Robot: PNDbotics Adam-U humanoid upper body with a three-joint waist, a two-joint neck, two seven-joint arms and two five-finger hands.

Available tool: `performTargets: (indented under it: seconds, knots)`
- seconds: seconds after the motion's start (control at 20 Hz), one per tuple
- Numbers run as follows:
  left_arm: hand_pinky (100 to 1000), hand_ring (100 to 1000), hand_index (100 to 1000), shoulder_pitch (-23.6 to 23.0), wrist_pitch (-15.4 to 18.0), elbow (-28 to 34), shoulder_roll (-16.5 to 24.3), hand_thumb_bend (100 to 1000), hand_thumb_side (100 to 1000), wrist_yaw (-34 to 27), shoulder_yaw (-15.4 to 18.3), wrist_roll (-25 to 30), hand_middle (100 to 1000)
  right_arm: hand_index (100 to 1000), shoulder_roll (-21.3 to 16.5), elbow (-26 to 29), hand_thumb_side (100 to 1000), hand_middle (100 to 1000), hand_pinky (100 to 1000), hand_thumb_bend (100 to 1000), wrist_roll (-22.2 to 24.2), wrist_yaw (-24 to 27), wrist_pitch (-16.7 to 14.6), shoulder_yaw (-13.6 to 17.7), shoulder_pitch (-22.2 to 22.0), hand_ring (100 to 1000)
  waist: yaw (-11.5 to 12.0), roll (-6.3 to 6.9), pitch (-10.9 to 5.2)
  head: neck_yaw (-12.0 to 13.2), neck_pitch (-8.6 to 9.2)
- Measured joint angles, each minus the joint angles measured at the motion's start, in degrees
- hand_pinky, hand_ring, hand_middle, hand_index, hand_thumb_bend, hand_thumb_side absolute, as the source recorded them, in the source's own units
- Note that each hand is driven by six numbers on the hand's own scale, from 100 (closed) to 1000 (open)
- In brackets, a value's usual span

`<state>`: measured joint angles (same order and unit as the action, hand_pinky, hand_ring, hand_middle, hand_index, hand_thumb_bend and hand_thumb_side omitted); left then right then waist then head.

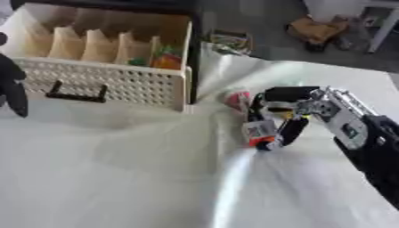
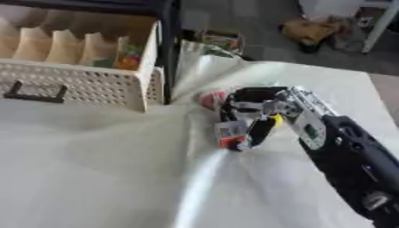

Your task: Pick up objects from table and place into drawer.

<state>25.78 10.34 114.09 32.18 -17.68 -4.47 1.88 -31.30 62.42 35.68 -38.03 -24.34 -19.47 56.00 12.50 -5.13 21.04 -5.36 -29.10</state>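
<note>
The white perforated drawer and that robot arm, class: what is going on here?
The robot's right hand has its fingers curled round a small orange-and-white packet on the white cloth-covered table, beside a pinkish object. The white perforated drawer stands open at the far left, its dividers holding something orange and green in one compartment. The left hand shows as a dark shape at the left edge.

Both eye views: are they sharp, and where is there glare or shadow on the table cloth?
Left eye view: soft all over; the label of the small orange and white package under the right robot hand cannot be read; a bright streak runs along a fold of the white cloth. Right eye view: equally soft; the drawer casts a faint shadow on the cloth in front of it.
</note>
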Motion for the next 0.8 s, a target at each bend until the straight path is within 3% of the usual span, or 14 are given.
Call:
performTargets:
  seconds: [0.4,0.8]
  knots:
    - [286,335,802,-0.1,-0.4,0.0,0.0,100,628,0.0,0.0,0.0,502,589,-0.3,0.4,170,321,780,203,1.4,3.1,1.4,0.0,0.0,723,-0.3,0.00,-0.09,0.0,0.00]
    - [286,336,802,-0.3,-0.6,0.0,0.0,100,635,-0.2,0.0,0.0,502,516,-1.4,5.2,143,186,762,158,0.4,7.3,4.6,1.3,0.4,677,-0.8,0.00,-0.48,0.2,0.01]
